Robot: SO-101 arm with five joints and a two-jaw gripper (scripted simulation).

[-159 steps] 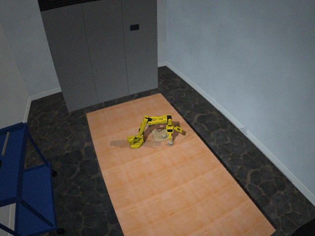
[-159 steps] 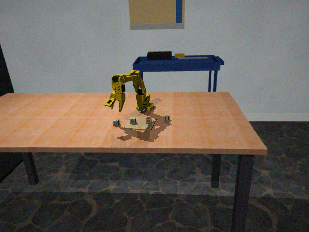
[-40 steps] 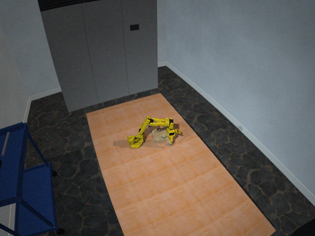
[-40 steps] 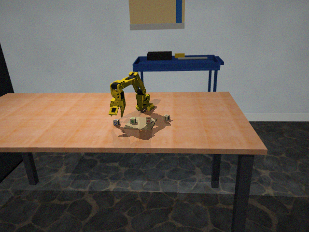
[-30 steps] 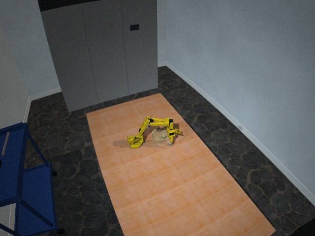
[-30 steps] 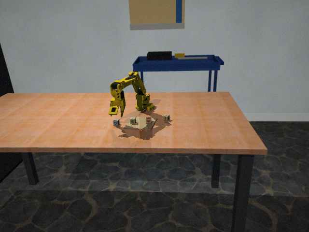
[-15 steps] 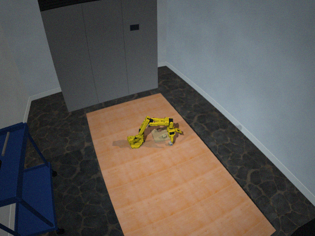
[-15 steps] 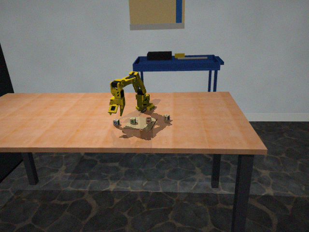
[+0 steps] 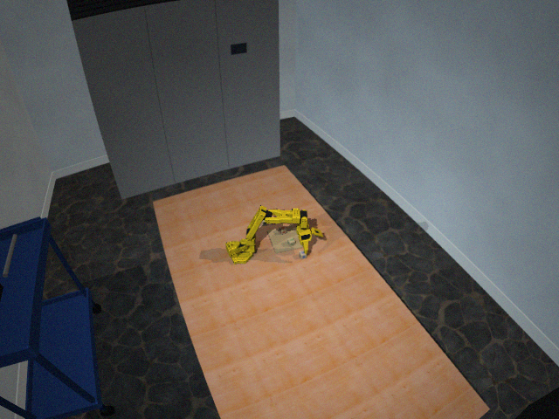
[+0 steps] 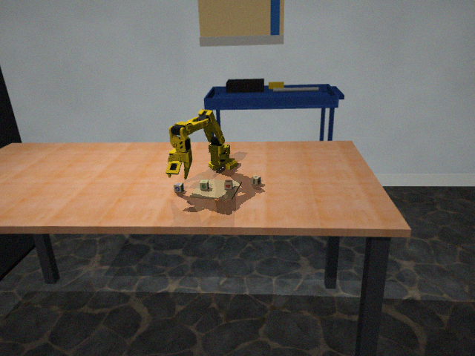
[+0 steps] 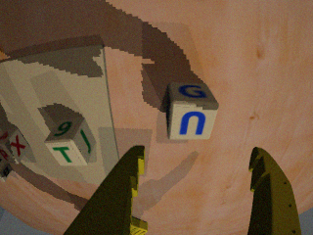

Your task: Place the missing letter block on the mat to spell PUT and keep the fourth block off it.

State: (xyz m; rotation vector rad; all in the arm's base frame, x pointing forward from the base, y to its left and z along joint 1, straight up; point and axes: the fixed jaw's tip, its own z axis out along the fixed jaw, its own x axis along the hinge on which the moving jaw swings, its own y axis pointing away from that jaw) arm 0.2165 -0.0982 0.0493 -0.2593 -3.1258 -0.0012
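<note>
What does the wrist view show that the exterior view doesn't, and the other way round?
Only wrist: the readable blue U, green T and red X on the blocks.

Only exterior: the cart, the table legs and the arm's base.

Both: the mat, the green-lettered block on it, the blue-lettered block off it, and the open gripper.

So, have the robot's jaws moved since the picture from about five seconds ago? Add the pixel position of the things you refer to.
Yes, down: in the exterior view they are lower and closer to the blue-lettered block (image 9: 302,255) (image 10: 178,188) (image 11: 192,117), which sits where it did.
</note>
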